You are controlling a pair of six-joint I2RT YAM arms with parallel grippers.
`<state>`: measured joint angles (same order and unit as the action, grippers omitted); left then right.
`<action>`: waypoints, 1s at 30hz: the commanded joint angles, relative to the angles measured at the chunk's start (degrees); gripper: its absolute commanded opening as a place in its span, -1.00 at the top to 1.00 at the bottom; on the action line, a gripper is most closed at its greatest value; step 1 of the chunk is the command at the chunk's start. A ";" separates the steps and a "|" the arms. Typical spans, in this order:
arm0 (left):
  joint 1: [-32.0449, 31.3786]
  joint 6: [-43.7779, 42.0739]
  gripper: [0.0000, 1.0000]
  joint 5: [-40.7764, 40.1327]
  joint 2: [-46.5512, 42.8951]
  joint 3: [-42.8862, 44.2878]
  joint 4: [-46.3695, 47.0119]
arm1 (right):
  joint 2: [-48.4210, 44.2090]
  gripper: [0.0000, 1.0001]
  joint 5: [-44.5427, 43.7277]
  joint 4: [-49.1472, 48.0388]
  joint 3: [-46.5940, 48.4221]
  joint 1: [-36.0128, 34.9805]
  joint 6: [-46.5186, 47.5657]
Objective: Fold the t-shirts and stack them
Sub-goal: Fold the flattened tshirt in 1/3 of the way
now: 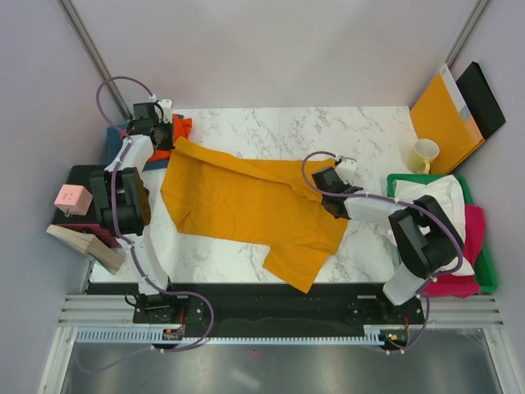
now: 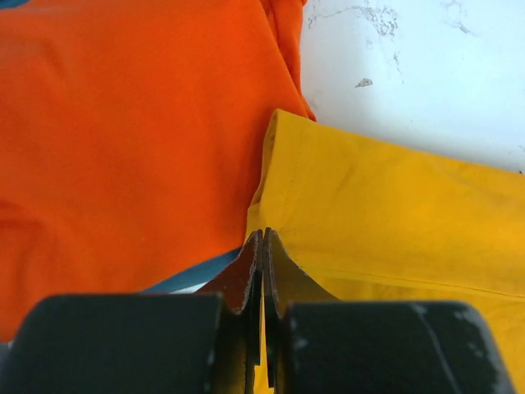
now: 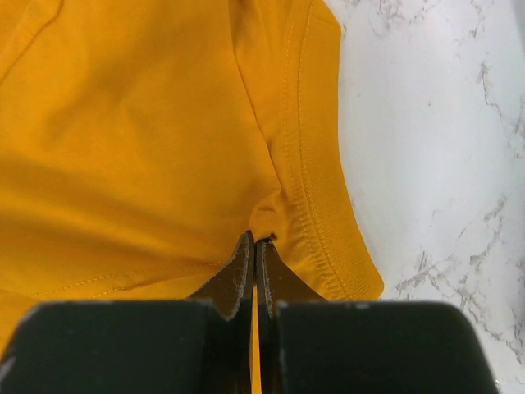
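Mustard tee lies spread diagonally across the marble worktop, crumpled and not yet folded. Left claw is clenched on its far-left corner, right beside the orange tee. Right claw is clenched on cloth just inside a ribbed, double-stitched edge at the tee's right end. Two pinches at opp. ends look meant to keep the fabric taut btwn the arms, prob. to flatten it or carry one side over for a fold. Orange tee w/ a teal-blue tee under it sits at the far-left corner, likely the stack spot. White tee and magenta tee sit in the green bin at right, apparently unfolded. Hard to tell: whether that ribbed edge is collar, cuff or hem; how many layers each claw grips; whether the near flap is a sleeve. Left arm hides much of the orange tee from above, and the right arm covers part of the bin.
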<state>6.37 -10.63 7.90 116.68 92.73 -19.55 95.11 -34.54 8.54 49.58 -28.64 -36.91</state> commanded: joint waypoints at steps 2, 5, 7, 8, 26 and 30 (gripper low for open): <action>0.31 -1.76 0.96 -0.17 -3.39 -2.90 4.35 | 0.34 1.00 -0.52 -0.89 -1.68 0.17 -1.24; 0.22 -1.67 0.96 -0.08 -2.43 -2.99 4.35 | 1.30 1.00 0.18 -1.24 -2.12 0.17 -1.85; 0.22 -1.50 0.96 -0.08 -1.81 -2.99 4.35 | 2.01 1.00 0.27 -1.50 -2.30 0.17 -1.85; 0.22 -1.41 0.97 -0.17 -1.55 -2.99 4.26 | 2.10 1.00 0.27 -1.50 -2.47 0.17 -1.77; 0.22 -2.55 0.96 -1.39 0.39 -8.71 3.38 | 4.64 1.00 0.62 -2.38 -4.06 0.17 -2.03; 0.22 -2.90 0.96 -1.83 0.30 -8.79 3.29 | 5.08 1.00 0.88 -2.03 -3.44 0.17 -2.38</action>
<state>6.57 -11.49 7.35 116.88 83.81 -17.26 97.41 -35.46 3.42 47.22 -28.64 -37.95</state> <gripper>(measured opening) 0.022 0.011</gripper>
